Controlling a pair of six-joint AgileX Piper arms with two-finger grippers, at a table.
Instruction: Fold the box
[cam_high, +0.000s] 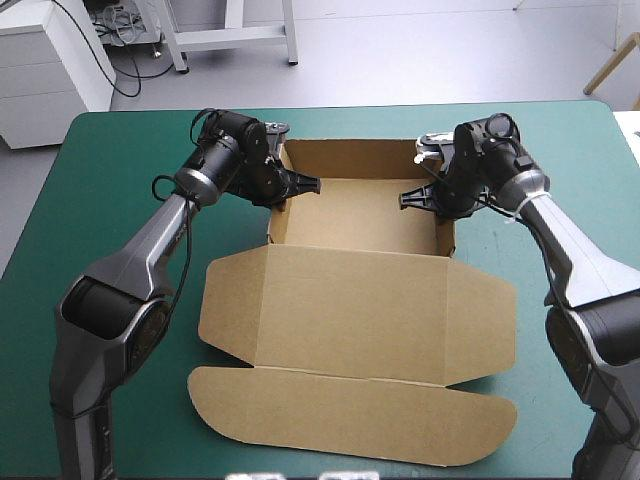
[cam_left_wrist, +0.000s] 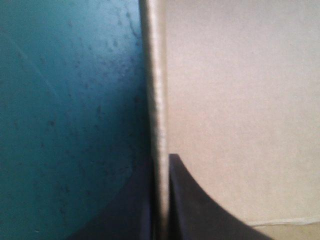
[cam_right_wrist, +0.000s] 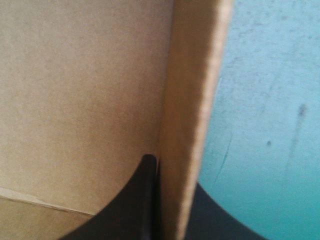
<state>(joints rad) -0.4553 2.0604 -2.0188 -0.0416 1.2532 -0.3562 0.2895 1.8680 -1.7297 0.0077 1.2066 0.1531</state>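
Your left end effector (cam_left_wrist: 160, 165) is clamping the left side wall (cam_left_wrist: 159, 75) of the box (cam_high: 360, 215). In its wrist view the two black fingers are standing all but together, with the wall's thin edge running up between them. One finger is sitting inside the tray against the brown board, and the other is sitting outside over the teal-green cover (cam_left_wrist: 65, 110).

Your right end effector (cam_right_wrist: 172, 172) is gripping the right side wall (cam_right_wrist: 192, 75) in the same way. One black finger is showing inside the tray, the other is mostly hiding behind the wall on its outer side, and the board is pinched between them.

From above, you are seeing both arms reaching in from opposite sides, each end effector meeting its wall about midway along it.

The box is sitting as an open tray in the far middle of the worktop (cam_high: 110, 170), with its back wall and both side walls standing upright. Its lid (cam_high: 350, 310) is lying flat on the cover, stretching from the tray toward the robot's side with a rounded flap at either end. The long tuck flap (cam_high: 350, 415) is lying flat beyond it, nearest the near edge
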